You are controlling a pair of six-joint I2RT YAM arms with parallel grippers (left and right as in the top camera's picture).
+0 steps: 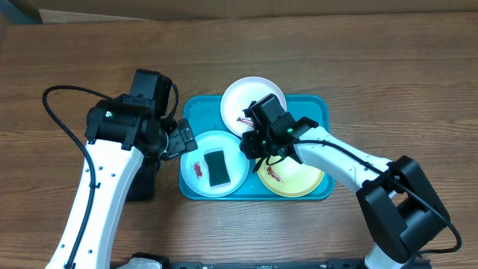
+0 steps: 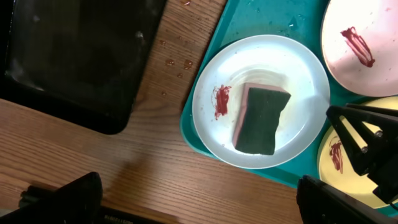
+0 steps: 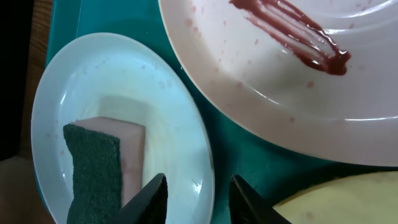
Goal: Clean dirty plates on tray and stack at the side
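Turquoise tray (image 1: 323, 106) holds all three plates. At its far edge: white plate (image 1: 250, 96), red smear on it. In its near-left corner: light blue plate (image 1: 200, 153), smeared, with a green sponge (image 1: 218, 169) lying flat on it. Near-right: yellow-green plate (image 1: 306, 183), smeared, partly under my right arm. My right gripper (image 3: 198, 198) hangs over the tray's middle, above the blue plate's rim, fingers parted, nothing between them. My left gripper (image 1: 184, 140) is at the tray's left rim, spread wide, empty. A black tray (image 2: 68, 56) lies left of it.
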